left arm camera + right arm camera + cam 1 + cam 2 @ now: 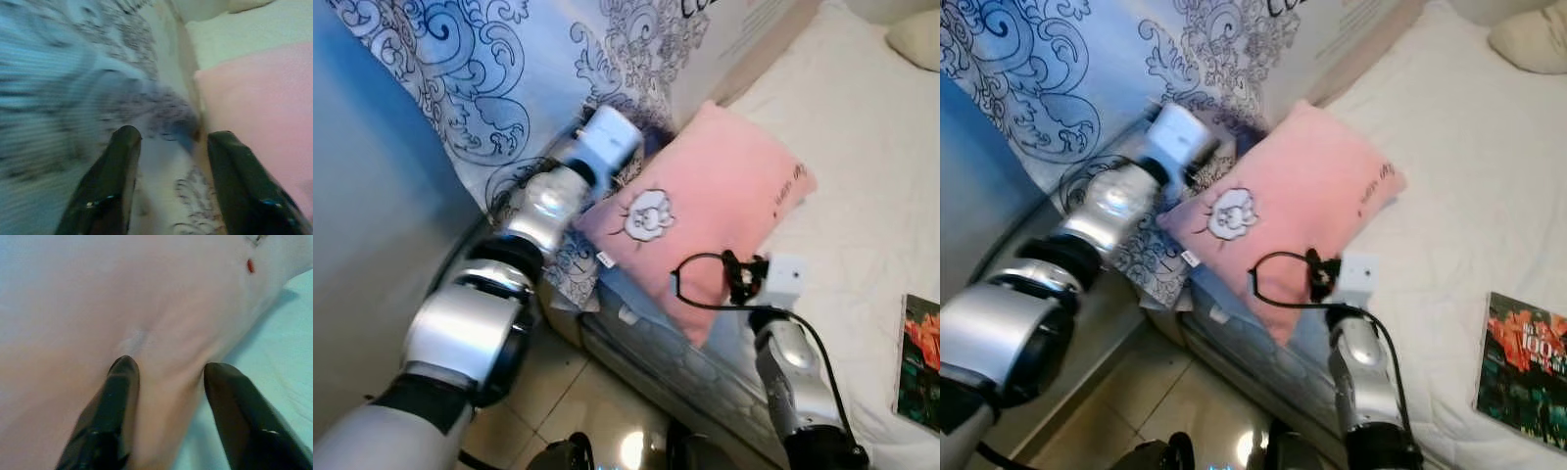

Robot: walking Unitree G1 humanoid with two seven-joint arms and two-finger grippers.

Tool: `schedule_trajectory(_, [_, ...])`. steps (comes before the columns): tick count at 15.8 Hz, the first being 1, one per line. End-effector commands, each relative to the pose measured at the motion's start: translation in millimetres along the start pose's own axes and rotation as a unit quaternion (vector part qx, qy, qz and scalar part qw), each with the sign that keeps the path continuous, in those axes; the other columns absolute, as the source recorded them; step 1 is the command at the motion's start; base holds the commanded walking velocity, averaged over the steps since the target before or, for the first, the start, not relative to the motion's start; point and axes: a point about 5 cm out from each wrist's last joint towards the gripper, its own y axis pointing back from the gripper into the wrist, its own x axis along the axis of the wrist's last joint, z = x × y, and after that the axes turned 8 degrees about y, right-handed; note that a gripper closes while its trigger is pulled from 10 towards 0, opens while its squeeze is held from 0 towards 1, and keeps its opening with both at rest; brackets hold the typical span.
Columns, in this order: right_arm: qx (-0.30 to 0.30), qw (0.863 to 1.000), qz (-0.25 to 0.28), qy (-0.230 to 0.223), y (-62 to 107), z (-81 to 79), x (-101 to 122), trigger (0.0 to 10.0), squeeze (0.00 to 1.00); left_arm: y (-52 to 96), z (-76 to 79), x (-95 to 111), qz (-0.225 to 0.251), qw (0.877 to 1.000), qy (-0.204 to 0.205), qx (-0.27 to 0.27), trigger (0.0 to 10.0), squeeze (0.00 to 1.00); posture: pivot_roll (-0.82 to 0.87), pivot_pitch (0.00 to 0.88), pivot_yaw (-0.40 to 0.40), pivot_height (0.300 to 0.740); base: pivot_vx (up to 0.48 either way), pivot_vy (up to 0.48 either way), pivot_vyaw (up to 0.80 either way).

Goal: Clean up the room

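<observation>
Your right jaws (164, 396) stood spread astride the pink pillow's (705, 211) lower edge on the bed (862, 147); left jaws (171, 166), spread too, flanked patterned bedding (509, 78). You needed deeper bites before pinching

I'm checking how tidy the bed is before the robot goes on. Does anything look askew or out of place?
Yes. The pink pillow lies crooked at the bed's corner, one corner reaching the mattress edge. The patterned blue-and-white cloth beside it looks bunched. A magazine lies loose on the sheet.
</observation>
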Motion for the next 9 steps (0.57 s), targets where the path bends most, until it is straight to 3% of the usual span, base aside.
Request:
schedule_trajectory(1, [0.007,1.000,0.019,0.007,-3.5,-3.9,10.8,10.0,1.00,-2.8,8.4,4.3,0.013,1.000,0.000,-0.017,10.0,1.00,-0.08,0.114,0.002,0.740,0.000,0.000,0.00])
schedule_trajectory(9, [0.007,1.000,0.019,0.007,-3.5,-3.9,10.8,10.0,1.00,-2.8,8.4,4.3,0.013,1.000,0.000,-0.017,10.0,1.00,-0.08,0.114,0.002,0.740,0.000,0.000,0.00])
